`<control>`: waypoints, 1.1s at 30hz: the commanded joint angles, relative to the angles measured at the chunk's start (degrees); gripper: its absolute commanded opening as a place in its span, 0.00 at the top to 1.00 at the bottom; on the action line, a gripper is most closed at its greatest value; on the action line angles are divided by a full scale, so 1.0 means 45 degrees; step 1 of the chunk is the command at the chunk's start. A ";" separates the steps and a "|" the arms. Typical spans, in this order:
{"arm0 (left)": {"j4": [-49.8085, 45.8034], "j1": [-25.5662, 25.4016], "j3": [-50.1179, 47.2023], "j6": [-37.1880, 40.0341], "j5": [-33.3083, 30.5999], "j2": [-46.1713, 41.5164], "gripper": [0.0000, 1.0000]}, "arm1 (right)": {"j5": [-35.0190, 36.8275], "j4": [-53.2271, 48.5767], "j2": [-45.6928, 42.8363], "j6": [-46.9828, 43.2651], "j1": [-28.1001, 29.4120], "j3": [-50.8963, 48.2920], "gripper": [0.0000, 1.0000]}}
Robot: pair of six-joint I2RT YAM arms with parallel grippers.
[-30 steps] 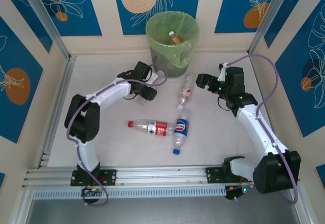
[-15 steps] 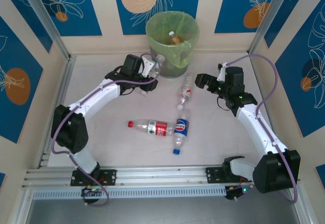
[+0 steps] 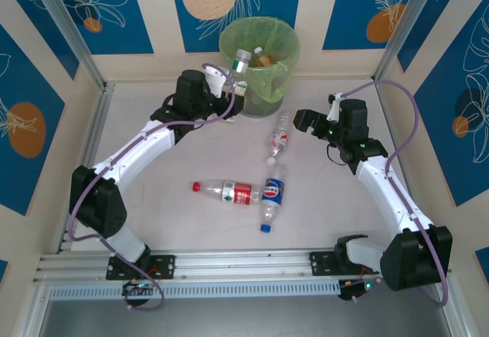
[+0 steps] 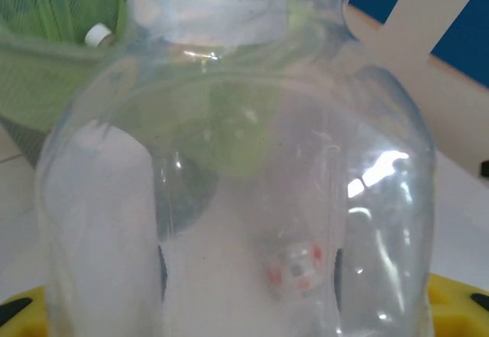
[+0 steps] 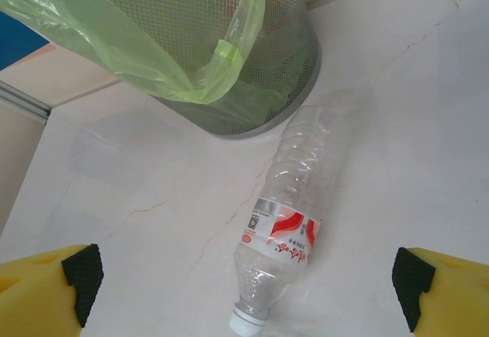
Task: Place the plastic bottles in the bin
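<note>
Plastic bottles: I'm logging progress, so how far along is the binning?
Done: at least one bottle lies in the bin. In hand: the left gripper holds a clear bottle at its rim. Left: three on the table: red-capped bottle, blue-labelled bottle, white-capped bottle.

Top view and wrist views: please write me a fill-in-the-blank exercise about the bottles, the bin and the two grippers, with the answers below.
1. The left gripper is shut on a clear bottle at the rim of the bin, whose bag is ___.
2. ___ bottles lie on the table.
3. The right gripper is ___ above the white-capped bottle.
4. The blue-labelled bottle has a ___ cap.

Answers: green; three; open; blue.
</note>
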 commanded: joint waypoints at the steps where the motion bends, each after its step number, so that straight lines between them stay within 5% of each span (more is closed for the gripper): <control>1: 0.1531 0.0090 0.1493 -0.1018 0.0687 0.0206 0.51 | -0.0202 -0.0122 0.0081 0.0039 -0.0015 0.0453 0.00; 10: 0.2565 0.0081 0.4056 -0.2073 0.0925 0.2123 0.51 | -0.0026 -0.0647 -0.0473 -0.0173 0.0021 0.0381 0.01; 33: 0.3609 0.0012 1.2220 -0.3184 -0.2323 0.8556 0.51 | 0.0153 -0.1060 -0.1735 0.0000 0.0021 -0.0238 0.00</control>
